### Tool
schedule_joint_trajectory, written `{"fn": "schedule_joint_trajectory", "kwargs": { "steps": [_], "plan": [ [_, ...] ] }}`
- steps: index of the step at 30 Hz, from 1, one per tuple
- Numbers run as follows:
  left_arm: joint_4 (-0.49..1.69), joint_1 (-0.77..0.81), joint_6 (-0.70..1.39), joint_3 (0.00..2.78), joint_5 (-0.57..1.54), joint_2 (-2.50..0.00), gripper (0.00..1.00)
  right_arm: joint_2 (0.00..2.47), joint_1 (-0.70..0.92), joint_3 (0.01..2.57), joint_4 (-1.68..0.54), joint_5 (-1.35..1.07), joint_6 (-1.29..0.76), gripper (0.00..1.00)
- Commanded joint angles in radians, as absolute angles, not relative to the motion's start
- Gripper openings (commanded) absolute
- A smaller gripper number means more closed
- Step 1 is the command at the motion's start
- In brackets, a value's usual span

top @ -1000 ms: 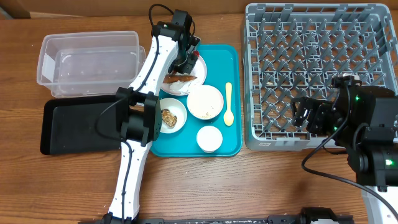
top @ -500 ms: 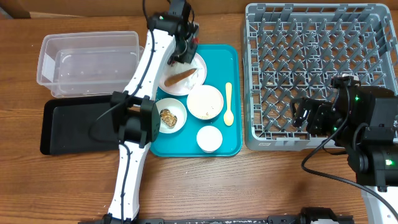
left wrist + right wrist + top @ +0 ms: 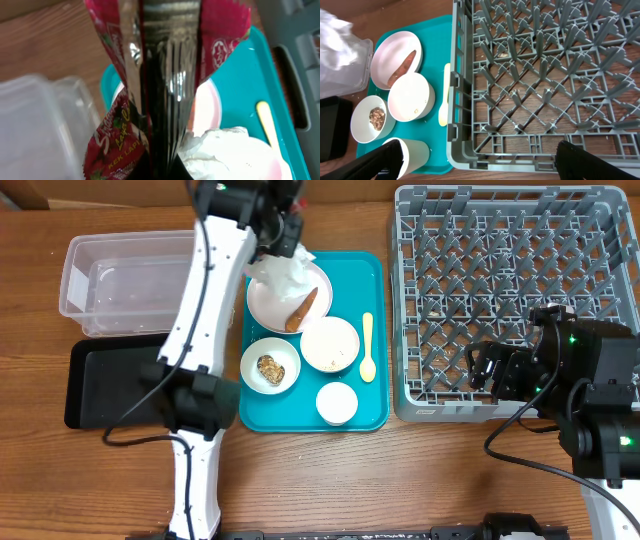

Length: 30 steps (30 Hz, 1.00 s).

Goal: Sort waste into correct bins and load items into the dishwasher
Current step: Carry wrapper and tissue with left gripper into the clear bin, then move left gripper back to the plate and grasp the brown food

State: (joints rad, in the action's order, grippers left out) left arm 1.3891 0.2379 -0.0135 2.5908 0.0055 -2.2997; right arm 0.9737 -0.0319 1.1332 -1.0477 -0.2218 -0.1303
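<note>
the left gripper (image 3: 282, 225) is pinching the shiny red snack wrapper (image 3: 112, 150), with the round pale-pink plate (image 3: 267, 308) just below it. the right gripper (image 3: 479, 159) is spread wide above the grey plastic dish rack (image 3: 530, 75).

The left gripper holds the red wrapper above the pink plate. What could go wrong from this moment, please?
1. The crumpled napkin sits right below the left gripper, against the red wrapper. Whether it is gripped too is unclear. If it is only dragged along, it may drop onto the teal tray or the table before reaching the clear tub.
2. If both travel together, they may end in one bin, perhaps the wrong one for the napkin.
</note>
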Motion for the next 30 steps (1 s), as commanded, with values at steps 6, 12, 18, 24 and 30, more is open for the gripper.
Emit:
{"fn": "schedule_joint_trajectory", "kwargs": {
  "steps": [6, 12, 18, 24, 30],
  "plan": [
    [1.413, -0.011, 0.125, 2.608, -0.031, -2.275, 0.04, 0.969, -0.028, 1.132, -1.043, -0.23, -0.126, 0.99],
    [1.365, -0.099, 0.135, 2.607, 0.0, -2.385, 0.04, 0.969, -0.028, 1.132, -1.048, -0.23, -0.126, 0.99],
    [1.338, -0.108, 0.136, 2.607, 0.001, -2.45, 1.0, 0.969, -0.028, 1.132, -1.055, -0.23, -0.126, 0.99],
    [1.337, -0.096, 0.105, 2.65, 0.041, -2.39, 1.0, 0.969, -0.028, 1.132, -1.058, -0.23, -0.126, 1.0],
    [1.407, -0.044, -0.013, 2.686, 0.221, -2.262, 1.0, 0.969, -0.028, 1.132, -1.058, -0.23, -0.126, 1.0]
  ]
}}
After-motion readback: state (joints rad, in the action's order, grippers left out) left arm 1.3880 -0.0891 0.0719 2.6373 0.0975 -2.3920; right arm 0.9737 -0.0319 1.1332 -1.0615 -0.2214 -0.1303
